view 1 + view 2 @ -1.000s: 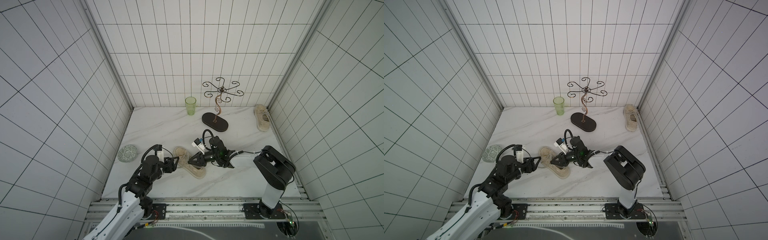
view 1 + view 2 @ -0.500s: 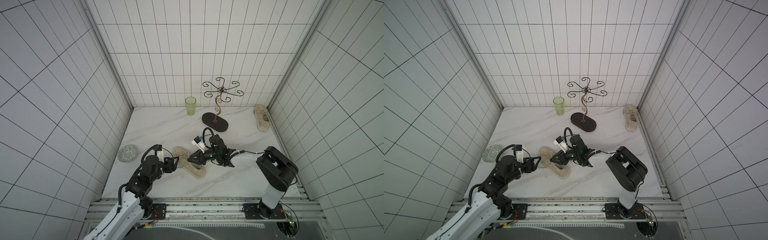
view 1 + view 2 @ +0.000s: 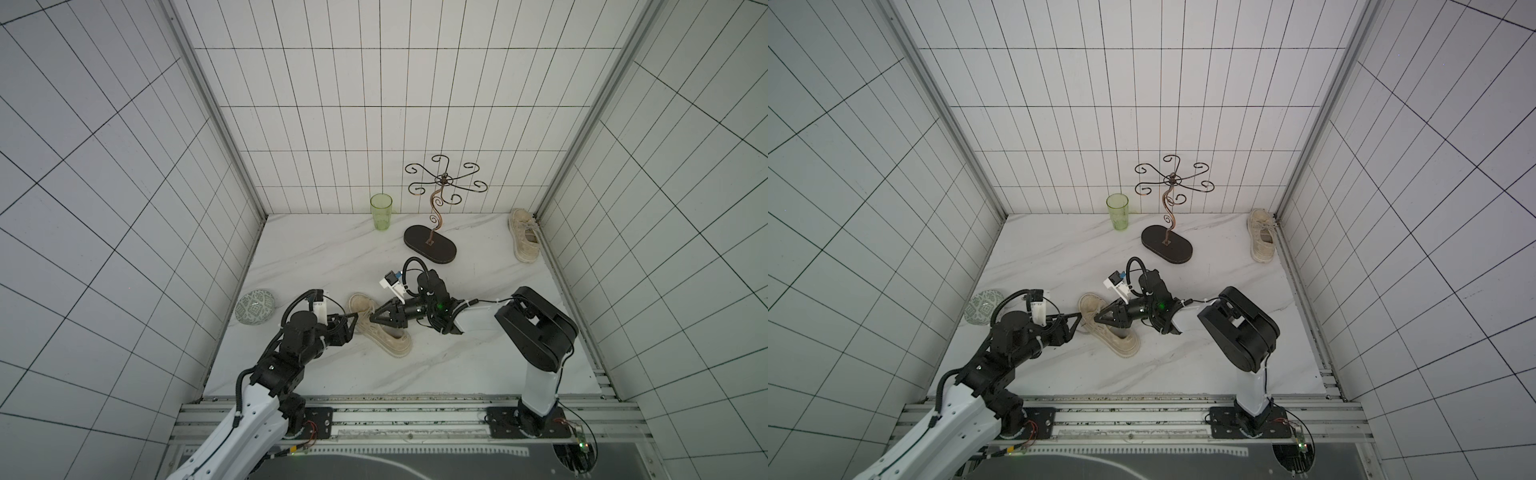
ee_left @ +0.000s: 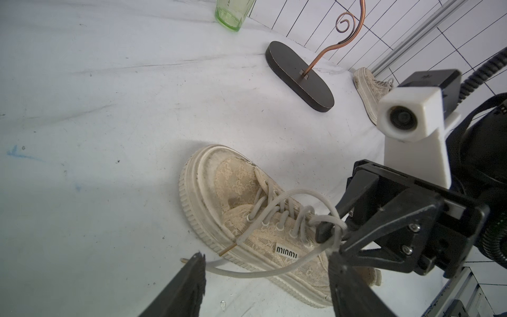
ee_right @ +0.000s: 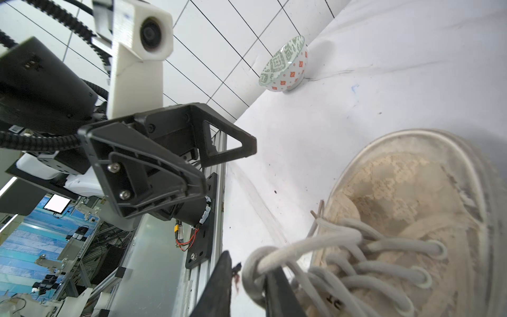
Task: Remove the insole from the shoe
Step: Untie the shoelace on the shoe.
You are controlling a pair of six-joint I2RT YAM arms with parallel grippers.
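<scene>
Both arms reach low and nearly level toward each other, tips near but apart. The left gripper (image 3: 351, 323) points inward with its jaws spread wide. The right gripper (image 3: 372, 320), at the end of an outstretched forearm, has its jaws standing close together; whether they are fully clamped cannot be told.
</scene>
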